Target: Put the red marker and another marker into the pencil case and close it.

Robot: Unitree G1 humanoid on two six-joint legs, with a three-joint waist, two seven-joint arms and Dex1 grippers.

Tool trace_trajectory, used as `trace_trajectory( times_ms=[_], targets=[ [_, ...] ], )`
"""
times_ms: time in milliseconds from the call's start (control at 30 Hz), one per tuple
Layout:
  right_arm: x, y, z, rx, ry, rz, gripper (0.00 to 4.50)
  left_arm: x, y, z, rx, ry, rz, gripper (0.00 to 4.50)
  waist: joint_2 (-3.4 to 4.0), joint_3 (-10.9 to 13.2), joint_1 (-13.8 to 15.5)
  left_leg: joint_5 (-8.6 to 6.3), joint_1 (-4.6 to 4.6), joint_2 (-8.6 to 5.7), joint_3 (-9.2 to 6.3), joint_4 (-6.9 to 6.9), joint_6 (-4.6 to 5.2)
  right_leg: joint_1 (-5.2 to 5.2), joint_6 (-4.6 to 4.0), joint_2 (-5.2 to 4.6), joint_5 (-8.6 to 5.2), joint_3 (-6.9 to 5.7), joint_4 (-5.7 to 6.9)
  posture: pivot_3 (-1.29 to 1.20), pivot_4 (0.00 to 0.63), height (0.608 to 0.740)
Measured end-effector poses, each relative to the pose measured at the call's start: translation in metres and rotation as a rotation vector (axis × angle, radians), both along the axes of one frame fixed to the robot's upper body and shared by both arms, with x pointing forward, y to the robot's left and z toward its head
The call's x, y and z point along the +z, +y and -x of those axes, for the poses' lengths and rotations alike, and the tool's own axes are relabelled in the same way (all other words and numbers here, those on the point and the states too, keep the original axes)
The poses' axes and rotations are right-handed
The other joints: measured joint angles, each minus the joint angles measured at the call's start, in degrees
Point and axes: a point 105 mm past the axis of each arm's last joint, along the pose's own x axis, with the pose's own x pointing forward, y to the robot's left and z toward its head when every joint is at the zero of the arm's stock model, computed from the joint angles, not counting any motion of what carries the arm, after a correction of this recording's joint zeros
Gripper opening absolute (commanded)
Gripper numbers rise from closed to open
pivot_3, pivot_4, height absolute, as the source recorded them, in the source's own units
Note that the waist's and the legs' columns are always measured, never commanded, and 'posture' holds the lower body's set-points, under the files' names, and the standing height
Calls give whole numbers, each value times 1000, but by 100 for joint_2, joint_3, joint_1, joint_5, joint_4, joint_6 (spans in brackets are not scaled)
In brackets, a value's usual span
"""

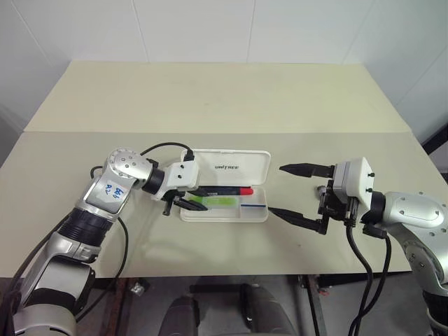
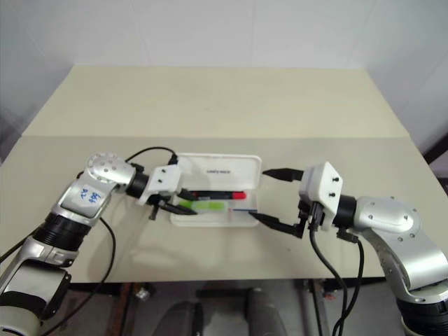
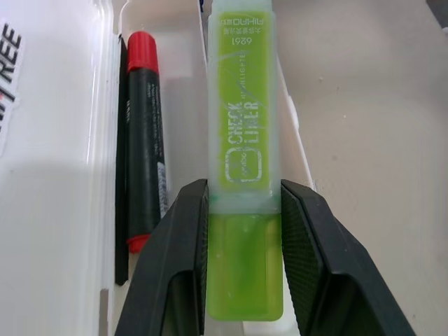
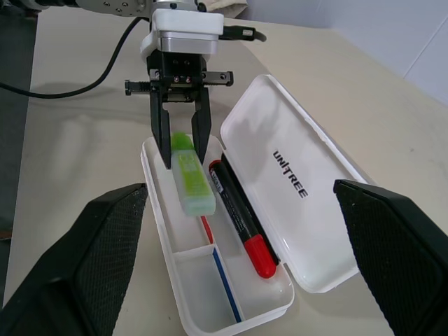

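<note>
The white pencil case (image 1: 231, 166) lies open at the table's middle, its lid with dark lettering folded back. The red marker (image 1: 224, 190), dark-bodied with a red cap, lies in the tray's long compartment by the hinge. My left gripper (image 1: 198, 200) reaches in from the left, shut on the lime-green marker (image 3: 241, 140), which points along the tray beside the red marker (image 3: 143, 140). I cannot tell whether the green marker (image 4: 192, 182) rests on the tray floor. My right gripper (image 1: 276, 189) hangs open just right of the case, holding nothing.
The tray's small end compartment (image 4: 217, 287), nearest my right gripper, has a blue stripe along its divider. A black cable (image 1: 157, 148) loops over my left wrist. The beige table (image 1: 210, 98) stretches back to a white wall, with its front edge (image 1: 231, 269) near me.
</note>
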Motion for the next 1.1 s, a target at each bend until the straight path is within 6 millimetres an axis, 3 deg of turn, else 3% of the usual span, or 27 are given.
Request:
trace_trajectory(
  times_ms=[500, 833, 1100],
  targets=[
    [1, 2, -1, 3, -18, -8, 4500, -1, 9, 3, 7, 21, -46, 1092, 0, -1, 7, 0, 2, 0, 2, 2, 0, 1, -1, 1, 0, 2, 1, 0, 150, 740],
    [2, 4, -3, 5, -23, -6, 4500, -4, -8, 13, -46, 86, 1, 4459, 0, -1, 11, 0, -1, 1, 0, 2, 0, 1, -1, 1, 0, 1, -1, 0, 150, 740],
    [5, 7, -6, 0, -35, -9, 4500, 6, -14, 11, -63, 47, 56, 4459, 0, -1, 11, 0, -1, 1, 0, 2, 0, 1, 0, 1, 0, 1, -1, 0, 150, 740]
  ],
)
